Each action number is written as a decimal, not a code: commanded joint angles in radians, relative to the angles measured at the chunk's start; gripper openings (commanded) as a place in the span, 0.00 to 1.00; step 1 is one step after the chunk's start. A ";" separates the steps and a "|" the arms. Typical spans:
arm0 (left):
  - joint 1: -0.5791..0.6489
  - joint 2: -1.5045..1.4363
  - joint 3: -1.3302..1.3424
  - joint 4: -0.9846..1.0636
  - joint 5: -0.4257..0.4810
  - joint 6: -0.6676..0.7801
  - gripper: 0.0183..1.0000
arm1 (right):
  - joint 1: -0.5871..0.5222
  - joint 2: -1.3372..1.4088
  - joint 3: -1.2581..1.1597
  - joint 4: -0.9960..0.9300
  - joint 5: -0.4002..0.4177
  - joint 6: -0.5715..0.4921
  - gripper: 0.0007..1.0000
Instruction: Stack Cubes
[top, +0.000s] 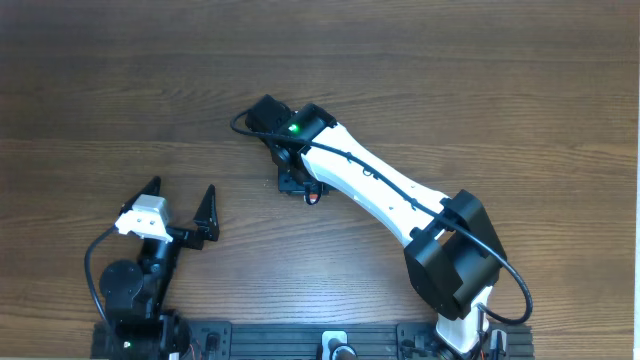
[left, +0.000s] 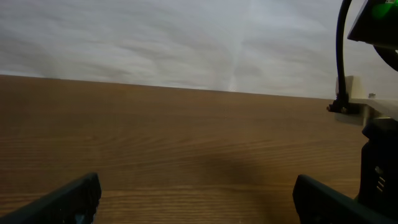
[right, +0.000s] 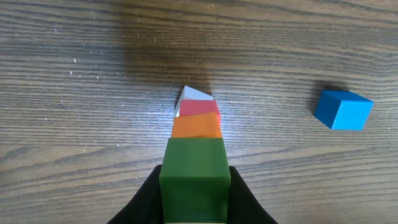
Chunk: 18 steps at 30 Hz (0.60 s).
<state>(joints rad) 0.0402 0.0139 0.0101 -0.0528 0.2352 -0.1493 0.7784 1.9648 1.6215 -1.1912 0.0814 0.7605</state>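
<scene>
A stack of cubes stands on the wooden table (right: 74, 124), seen from above: a white cube (right: 194, 94) at the bottom, then a red cube (right: 199, 107) and an orange cube (right: 196, 126). A green cube (right: 194, 158) is on top, and my right gripper (right: 194, 199) is shut on its two sides. I cannot tell whether the green cube rests on the orange one. A blue cube (right: 343, 109) lies alone beside the stack. In the top view the right gripper (top: 300, 180) is at mid-table, with a bit of red (top: 313, 197) under it. My left gripper (top: 180, 205) stands open near the left base, holding nothing.
The right arm (top: 380, 190) stretches diagonally from its base at the bottom right to mid-table. In the left wrist view part of that arm (left: 379, 124) stands at the edge, beyond bare wood.
</scene>
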 joint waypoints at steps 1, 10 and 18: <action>-0.004 -0.008 -0.005 -0.003 -0.004 0.015 1.00 | -0.006 0.017 0.018 0.003 0.006 0.010 0.09; -0.004 -0.008 -0.004 -0.003 -0.004 0.015 1.00 | -0.006 0.017 0.018 0.003 0.006 0.010 0.16; -0.004 -0.008 -0.005 -0.003 -0.004 0.015 1.00 | -0.006 0.017 0.018 0.003 0.006 0.010 0.23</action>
<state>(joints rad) 0.0402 0.0139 0.0101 -0.0528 0.2352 -0.1490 0.7784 1.9648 1.6215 -1.1912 0.0818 0.7631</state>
